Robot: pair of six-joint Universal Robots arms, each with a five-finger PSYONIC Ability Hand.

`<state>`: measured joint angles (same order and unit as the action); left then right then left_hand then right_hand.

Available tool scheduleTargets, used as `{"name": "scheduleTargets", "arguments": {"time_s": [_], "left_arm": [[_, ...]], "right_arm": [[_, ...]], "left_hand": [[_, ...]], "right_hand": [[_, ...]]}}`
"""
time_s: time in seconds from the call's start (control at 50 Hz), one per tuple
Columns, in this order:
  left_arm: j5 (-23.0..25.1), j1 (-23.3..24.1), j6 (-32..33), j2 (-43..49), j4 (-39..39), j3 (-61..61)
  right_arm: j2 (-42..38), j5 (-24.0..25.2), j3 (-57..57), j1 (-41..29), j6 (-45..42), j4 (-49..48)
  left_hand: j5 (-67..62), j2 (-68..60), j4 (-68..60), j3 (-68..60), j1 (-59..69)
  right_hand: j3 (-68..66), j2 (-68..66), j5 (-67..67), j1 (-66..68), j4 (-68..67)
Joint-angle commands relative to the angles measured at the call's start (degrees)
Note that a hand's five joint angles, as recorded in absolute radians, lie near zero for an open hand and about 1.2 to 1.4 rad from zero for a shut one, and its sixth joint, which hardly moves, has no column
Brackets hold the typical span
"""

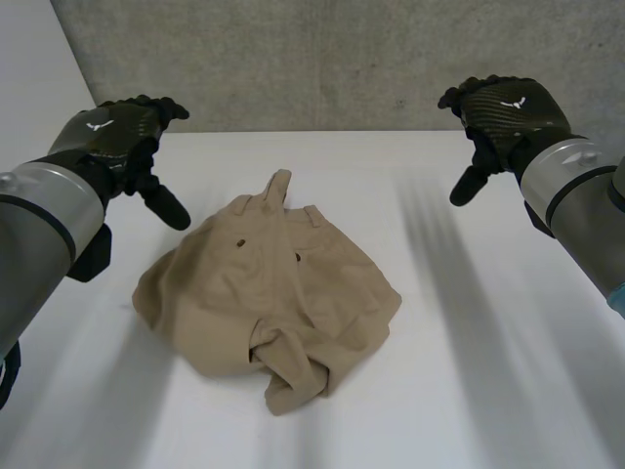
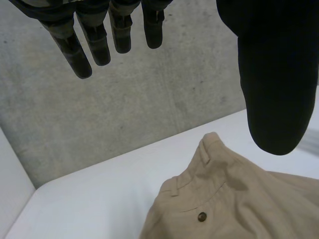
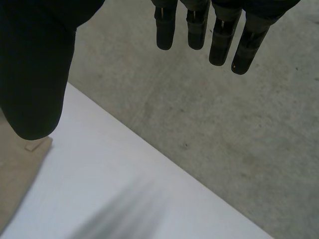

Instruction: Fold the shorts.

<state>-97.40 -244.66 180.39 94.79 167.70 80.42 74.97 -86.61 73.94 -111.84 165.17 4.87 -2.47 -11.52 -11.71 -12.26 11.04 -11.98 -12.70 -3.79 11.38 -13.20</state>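
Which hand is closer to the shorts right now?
The left hand: its thumb reaches almost to the edge of the tan shorts, while the right hand hovers far off to the other side. Both are open.

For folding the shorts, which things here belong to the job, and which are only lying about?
Belong to the job:
shorts, in a crumpled heap
left hand, open, raised beside the shorts
right hand, open, raised on the other side

Only there:
table, under the shorts
wall, behind the table
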Motion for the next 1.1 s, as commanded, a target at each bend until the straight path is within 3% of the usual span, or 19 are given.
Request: {"name": "scheduleTargets", "arguments": {"time_s": [0.02,0.22,0.28,0.38,0.48,0.64,0.72,0.82,0.92,0.98,1.06,1.1], "left_arm": [[-0.07,-1.34,0.58,-1.80,0.70,2.02],[-0.34,-1.17,0.66,-3.99,1.84,3.43],[-0.42,-1.08,0.66,-5.57,2.90,5.53],[-1.65,-0.64,0.23,-7.59,4.91,11.67],[-4.02,0.06,-0.48,-7.69,7.03,17.57],[-7.89,9.19,-4.78,-1.19,8.78,21.80],[-11.32,10.61,-6.63,3.55,9.40,21.54],[-11.85,11.14,-6.72,8.83,10.89,20.40],[-12.11,12.10,-6.46,13.65,14.05,18.47],[-12.20,12.63,-6.28,15.51,15.20,17.32],[-12.64,12.81,-6.28,17.62,16.78,15.83],[-12.82,12.81,-6.11,18.06,17.75,14.77]], "right_arm": [[0.00,-5.06,-0.20,0.57,-0.20,1.29],[0.00,-4.45,0.24,0.48,-0.55,0.93],[-0.17,-1.12,0.85,0.30,-3.62,1.19],[-0.96,11.17,6.46,-0.13,-21.77,1.37],[-4.47,18.14,8.76,-0.57,-32.27,1.46],[-13.79,23.41,7.27,-0.58,-32.55,0.67],[-17.48,24.65,7.27,-1.89,-32.55,-1.96],[-19.77,24.47,7.27,-4.26,-32.29,-4.86],[-21.35,24.30,7.44,-4.71,-32.11,-5.22],[-21.88,24.30,7.62,-4.79,-32.02,-5.13],[-21.62,24.38,7.71,-4.71,-32.11,-4.78],[-21.09,24.21,8.06,-4.79,-32.02,-4.78]], "left_hand": [[1.24,0.30,0.49,1.04,0.18],[1.41,0.47,0.66,1.21,0.01],[1.08,0.13,0.32,0.87,0.35],[0.07,-0.88,-0.69,-0.14,1.36],[0.07,-0.88,-0.69,-0.14,1.36],[-0.60,-1.55,-1.35,-0.81,2.03],[-4.80,-5.75,-5.55,-5.01,6.23],[-8.34,-9.29,-9.10,-8.55,9.77],[-9.35,-10.30,-10.10,-9.56,10.78],[-12.20,-13.14,-12.95,-12.40,13.62],[-31.51,-32.45,-32.26,-31.71,32.93],[-46.14,-47.09,-46.90,-46.35,47.57]], "right_hand": [[1.98,2.70,3.79,-1.38,3.20],[1.98,2.70,3.79,-1.38,3.20],[1.98,2.70,3.79,-1.38,3.20],[1.98,2.70,3.79,-1.38,3.20],[1.98,2.70,3.79,-1.38,3.20],[1.98,2.70,3.79,-1.38,3.20],[1.98,2.70,3.79,-1.38,3.20],[1.09,1.81,2.91,-0.49,2.31],[-9.18,-8.46,-7.36,9.78,-7.96],[-26.28,-25.55,-24.46,26.88,-25.06],[-67.88,-67.16,-66.06,68.48,-66.66],[-68.02,-67.30,-66.21,68.62,-66.80]]}}
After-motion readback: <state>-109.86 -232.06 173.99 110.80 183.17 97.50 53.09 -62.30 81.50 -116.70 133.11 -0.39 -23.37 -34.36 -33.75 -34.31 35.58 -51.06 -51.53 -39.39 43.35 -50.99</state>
